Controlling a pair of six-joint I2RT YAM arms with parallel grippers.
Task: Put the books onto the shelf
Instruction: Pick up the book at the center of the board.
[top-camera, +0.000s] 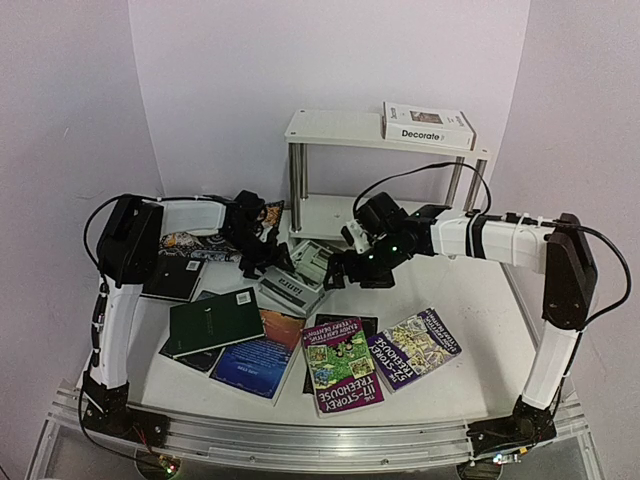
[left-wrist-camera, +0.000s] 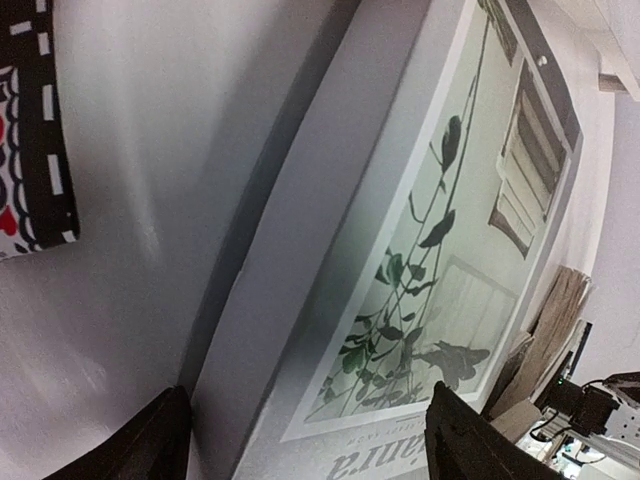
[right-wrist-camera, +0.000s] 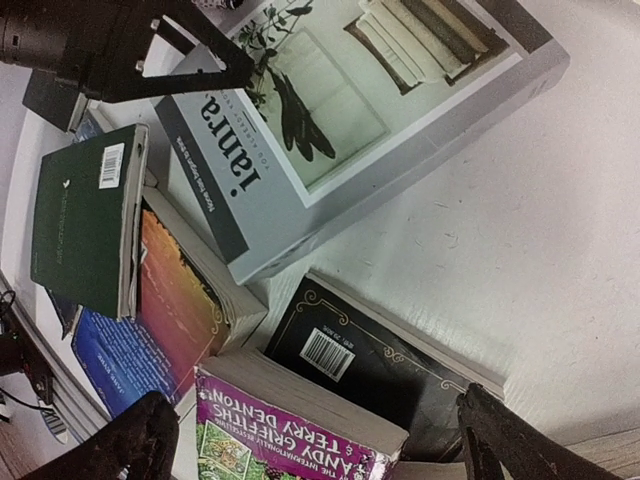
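The grey-white "janra" book (top-camera: 298, 283) lies tilted on the table in front of the shelf (top-camera: 340, 128). My left gripper (top-camera: 268, 258) is open at its left edge; in the left wrist view the janra cover (left-wrist-camera: 420, 250) fills the space between my dark fingertips (left-wrist-camera: 150, 440). My right gripper (top-camera: 340, 272) is open, hovering over a black book (right-wrist-camera: 390, 360) and a purple Treehouse paperback (right-wrist-camera: 290, 430), holding nothing. The white "Decorate" book (top-camera: 428, 125) lies on the shelf's top board. Dark green (top-camera: 213, 322), blue (top-camera: 255, 360) and two purple books (top-camera: 340, 362) lie nearer the front.
A patterned placemat (top-camera: 195, 245) and a black book (top-camera: 172, 278) lie at the left behind my left arm. The shelf's chrome legs (top-camera: 296, 190) stand just behind both grippers. The table's right side (top-camera: 480, 310) is bare white surface.
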